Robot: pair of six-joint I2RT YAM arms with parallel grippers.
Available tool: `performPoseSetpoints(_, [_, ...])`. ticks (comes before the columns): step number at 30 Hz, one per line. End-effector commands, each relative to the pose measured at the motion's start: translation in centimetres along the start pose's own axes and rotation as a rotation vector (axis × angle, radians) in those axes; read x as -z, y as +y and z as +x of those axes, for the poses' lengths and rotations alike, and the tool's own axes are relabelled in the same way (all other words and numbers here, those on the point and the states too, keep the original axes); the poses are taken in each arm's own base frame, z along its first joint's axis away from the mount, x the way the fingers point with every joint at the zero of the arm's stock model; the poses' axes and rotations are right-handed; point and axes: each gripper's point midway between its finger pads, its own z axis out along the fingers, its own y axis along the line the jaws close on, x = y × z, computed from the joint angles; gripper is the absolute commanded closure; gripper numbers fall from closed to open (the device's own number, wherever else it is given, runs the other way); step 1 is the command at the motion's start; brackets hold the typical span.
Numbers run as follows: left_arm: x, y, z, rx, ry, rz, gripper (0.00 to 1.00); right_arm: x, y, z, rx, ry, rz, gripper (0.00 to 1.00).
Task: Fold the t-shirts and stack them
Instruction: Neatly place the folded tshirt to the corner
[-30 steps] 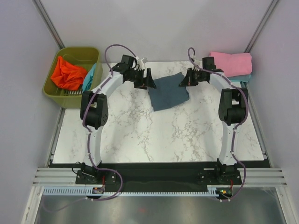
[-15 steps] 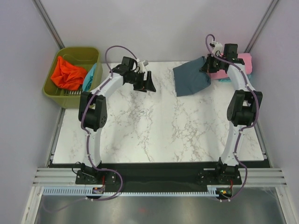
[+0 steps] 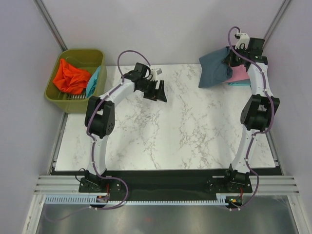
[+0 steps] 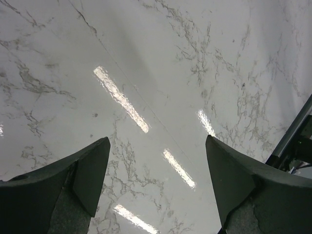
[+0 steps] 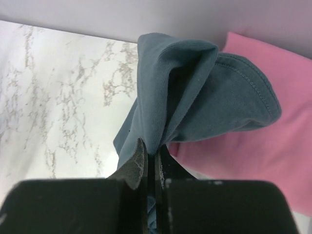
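The blue-grey shirt (image 3: 214,73) is pinched at one folded edge by the right gripper (image 3: 233,58), whose jaws are seen in the wrist view closed tight on a bunched ridge of cloth. The shirt is held off the table (image 3: 185,126) at the far right corner, and it hangs down and leftward from the pinch, so its long axis is judged to run from the jaws toward the table's middle. The pink shirt (image 3: 238,74) lies folded just right of and below the hanging cloth, on a teal layer (image 3: 240,84), and its left edge is overlapped by the blue-grey one in the top view. In the wrist view the pink shirt (image 5: 273,146) is seen to the right of and behind the blue-grey shirt (image 5: 195,97), beside the right gripper (image 5: 150,146). The coming move is therefore judged to turn on this offset: most of the cloth is placed left of the stack, so a shift rightward and a lowering would be needed before release. The right arm is stretched along the right edge, with its wrist raised, and it is plainly the nearer arm. The left gripper (image 3: 159,91) is held wide open and empty above bare marble, well apart from the stack, on a bent arm. An orange-red shirt (image 3: 70,77) is left in the bin (image 3: 53,95).
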Motion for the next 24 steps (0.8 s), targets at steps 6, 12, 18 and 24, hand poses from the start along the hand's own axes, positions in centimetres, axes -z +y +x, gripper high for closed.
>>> performPoseSetpoints(6, [0.9, -1.9, -0.4, -0.109, -0.015, -0.017, 0.12, 2.8, -5.9, -5.8, 0.059, -0.178, 0.124, 1.0])
performPoseSetpoints(12, [0.0, -2.3, 0.3, -0.14, 0.009, -0.027, 0.12, 3.5, -10.4, -6.9, 0.044, -0.24, 0.208, 1.0])
performPoseSetpoints(18, [-0.9, -3.4, 0.9, -0.177, 0.032, -0.031, 0.11, 4.3, -12.9, -6.8, 0.019, -0.265, 0.245, 1.0])
performPoseSetpoints(24, [-1.7, -3.8, 1.1, -0.181, 0.042, -0.026, 0.11, 6.5, -14.9, -8.1, 0.009, -0.316, 0.287, 1.0])
